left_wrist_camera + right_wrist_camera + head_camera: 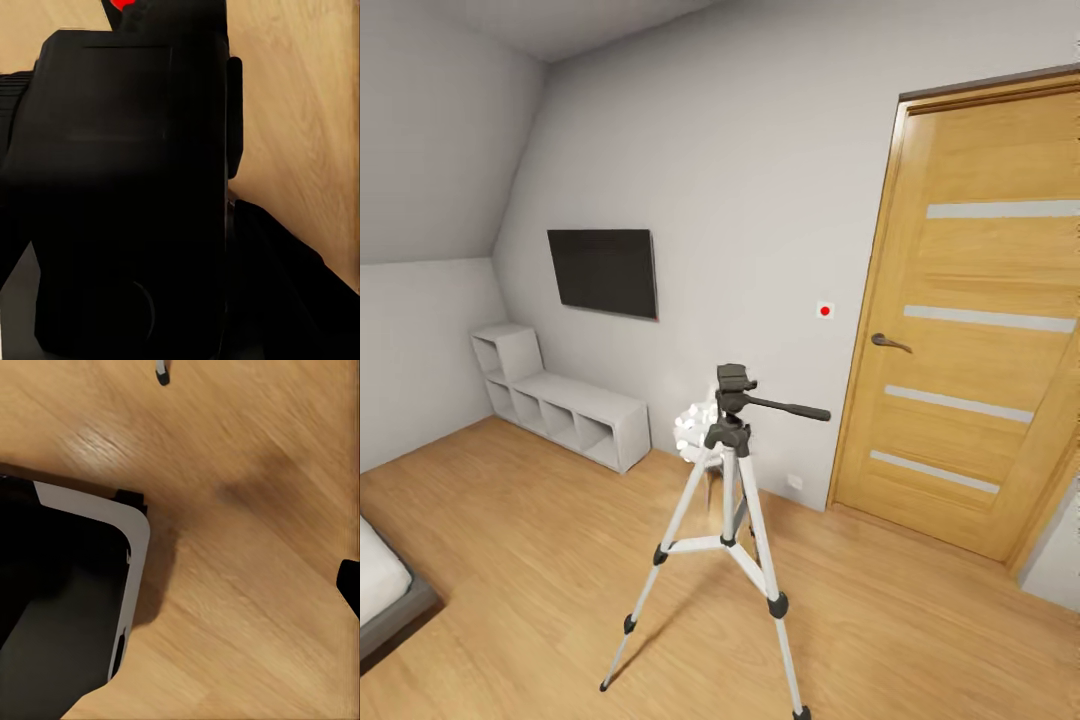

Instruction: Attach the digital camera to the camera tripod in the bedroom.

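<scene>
the digital camera (127, 195) sits right against the left wrist lens, seemingly held, though i cannot tell either arm's jaw state. the camera tripod (728, 520) stands before the oak door (980, 320). carrying step; next, seat it on the tripod's head.

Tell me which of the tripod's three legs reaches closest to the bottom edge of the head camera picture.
The camera tripod's right-hand leg, ending in the black foot at the picture's bottom edge. The left leg's foot stops higher, and the third leg runs back behind the centre column.
</scene>
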`<state>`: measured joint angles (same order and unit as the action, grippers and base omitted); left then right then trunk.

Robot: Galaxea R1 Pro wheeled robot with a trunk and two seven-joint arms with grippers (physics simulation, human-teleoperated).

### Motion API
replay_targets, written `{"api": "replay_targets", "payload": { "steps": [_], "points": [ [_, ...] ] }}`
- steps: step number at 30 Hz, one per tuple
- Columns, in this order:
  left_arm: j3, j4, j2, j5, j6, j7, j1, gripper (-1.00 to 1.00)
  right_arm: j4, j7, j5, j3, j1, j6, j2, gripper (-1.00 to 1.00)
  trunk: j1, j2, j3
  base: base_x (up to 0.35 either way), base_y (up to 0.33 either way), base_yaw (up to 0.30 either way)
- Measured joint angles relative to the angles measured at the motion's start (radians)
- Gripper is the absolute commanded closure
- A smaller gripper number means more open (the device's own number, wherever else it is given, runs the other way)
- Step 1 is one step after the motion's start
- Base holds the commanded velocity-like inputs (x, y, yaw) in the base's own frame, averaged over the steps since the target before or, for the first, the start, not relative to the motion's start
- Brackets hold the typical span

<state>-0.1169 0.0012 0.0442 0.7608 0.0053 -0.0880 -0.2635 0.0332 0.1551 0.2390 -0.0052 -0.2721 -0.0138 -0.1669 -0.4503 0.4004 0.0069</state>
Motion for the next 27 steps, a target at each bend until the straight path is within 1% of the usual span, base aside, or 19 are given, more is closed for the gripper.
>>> {"api": "replay_targets", "payload": {
  "steps": [9, 12, 23, 27],
  "points": [
    [0.000, 0.000, 0.000, 0.000, 0.000, 0.000, 0.000, 1.00, 0.000, -0.004, 0.000, 0.000, 0.000, -0.001, 0.000, -1.00, 0.000, 0.000, 0.000, 0.000, -0.273, 0.000],
    [0.000, 0.000, 0.000, 0.001, 0.000, 0.000, 0.000, 1.00, 0.000, -0.004, 0.000, 0.000, 0.000, -0.002, 0.000, -1.00, 0.000, 0.000, 0.000, 0.000, -0.173, 0.000],
    [0.001, -0.001, -0.001, 0.001, -0.001, 0.000, 0.000, 1.00, 0.000, -0.003, 0.000, 0.000, 0.000, 0.000, 0.000, -1.00, 0.000, 0.000, 0.000, 0.002, -0.026, 0.000],
    [0.000, -0.001, -0.005, 0.001, 0.000, 0.000, 0.000, 1.00, 0.000, -0.008, 0.000, 0.000, 0.000, 0.000, 0.000, -1.00, 0.000, 0.000, 0.000, 0.162, -0.001, 0.000]
  ]
}}
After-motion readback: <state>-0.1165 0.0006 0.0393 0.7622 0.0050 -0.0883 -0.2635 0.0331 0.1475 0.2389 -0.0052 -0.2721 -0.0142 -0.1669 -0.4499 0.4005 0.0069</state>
